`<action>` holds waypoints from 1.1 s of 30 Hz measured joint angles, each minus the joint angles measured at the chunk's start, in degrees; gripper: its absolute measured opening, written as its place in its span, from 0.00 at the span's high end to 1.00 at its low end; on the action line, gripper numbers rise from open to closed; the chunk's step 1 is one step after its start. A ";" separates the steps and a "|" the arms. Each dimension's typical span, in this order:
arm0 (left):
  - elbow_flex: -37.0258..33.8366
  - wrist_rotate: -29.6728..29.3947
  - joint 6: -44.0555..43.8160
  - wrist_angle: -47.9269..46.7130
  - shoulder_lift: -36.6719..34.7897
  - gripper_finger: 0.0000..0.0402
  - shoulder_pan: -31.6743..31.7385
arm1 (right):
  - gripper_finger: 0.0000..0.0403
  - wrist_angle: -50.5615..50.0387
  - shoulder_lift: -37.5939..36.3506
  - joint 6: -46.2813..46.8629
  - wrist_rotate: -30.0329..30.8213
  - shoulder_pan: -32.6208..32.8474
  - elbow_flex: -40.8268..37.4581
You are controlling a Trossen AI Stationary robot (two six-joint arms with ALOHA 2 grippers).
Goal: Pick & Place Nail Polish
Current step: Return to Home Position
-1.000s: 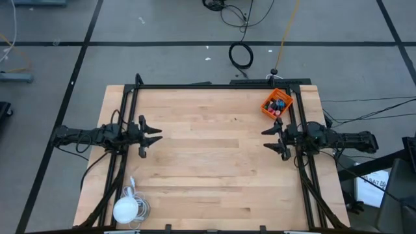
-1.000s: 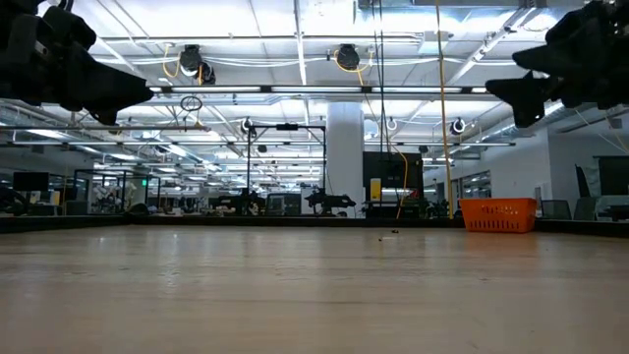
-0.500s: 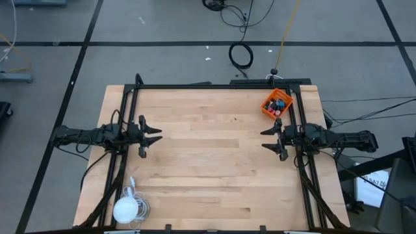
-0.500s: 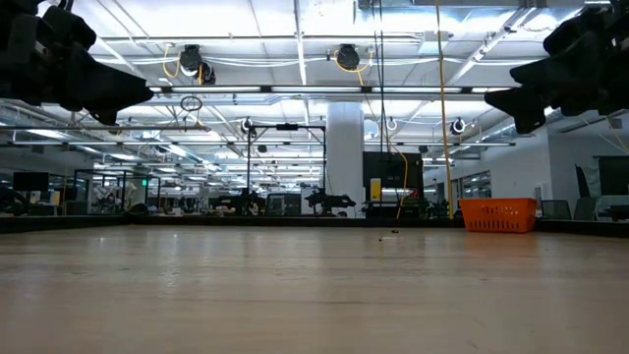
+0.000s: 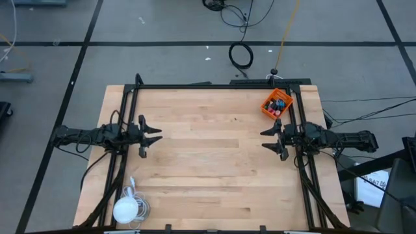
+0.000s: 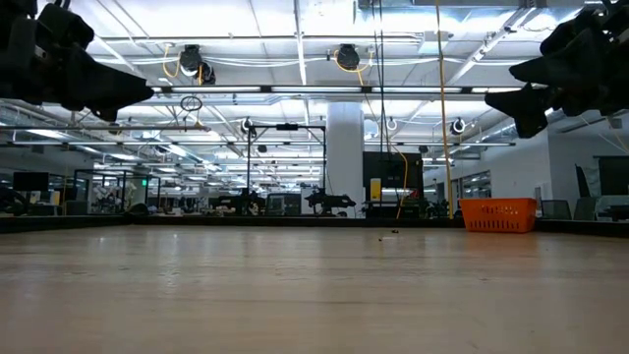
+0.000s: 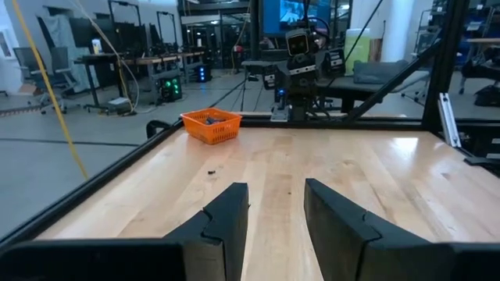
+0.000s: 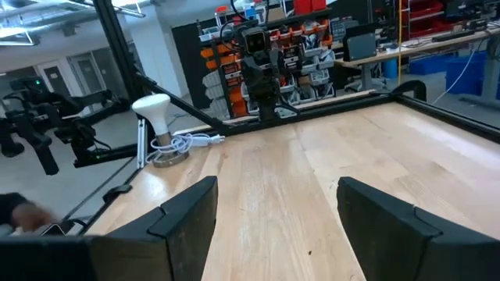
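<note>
Nail polish bottles [image 5: 278, 104] lie in the orange basket [image 5: 267, 106] near the table's [image 5: 208, 169] far right corner, at 1 o'clock from the right gripper [image 5: 264, 138], which hangs spread wide and empty. The left gripper [image 5: 158, 135], at 9 o'clock across the table, is likewise parted and empty.

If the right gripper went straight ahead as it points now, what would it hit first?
The right gripper would probably meet the left gripper opposite; nothing shows between them.
</note>
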 joint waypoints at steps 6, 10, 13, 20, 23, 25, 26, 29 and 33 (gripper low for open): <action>-0.07 -0.11 0.87 0.91 0.00 0.69 0.00 | 0.38 0.08 0.00 -0.66 0.00 0.00 0.00; -0.07 -0.09 0.91 1.07 0.00 0.69 0.00 | 0.38 0.11 0.00 -0.68 0.00 0.00 0.00; -0.07 -0.09 0.93 1.18 0.00 0.69 0.00 | 0.38 0.11 0.00 -0.70 0.00 0.00 0.00; -0.07 -0.07 0.89 1.24 0.00 0.69 0.00 | 0.38 0.13 0.00 -0.70 0.00 0.00 0.00; -0.04 -0.07 0.91 1.24 0.00 0.69 0.00 | 0.38 0.13 0.00 -0.70 0.00 0.00 0.00; -0.04 -0.04 0.88 1.24 0.00 0.69 0.00 | 0.38 0.13 0.00 -0.70 0.00 0.00 0.00; -0.04 -0.04 0.81 1.25 0.00 0.69 0.00 | 0.38 0.13 0.00 -0.70 0.00 0.00 0.00; -0.02 0.00 0.91 1.26 0.00 0.69 0.00 | 0.38 0.13 0.00 -0.70 0.00 0.00 0.00; 0.00 0.02 0.91 1.26 0.00 0.69 0.00 | 0.38 0.13 0.00 -0.70 0.00 0.00 0.00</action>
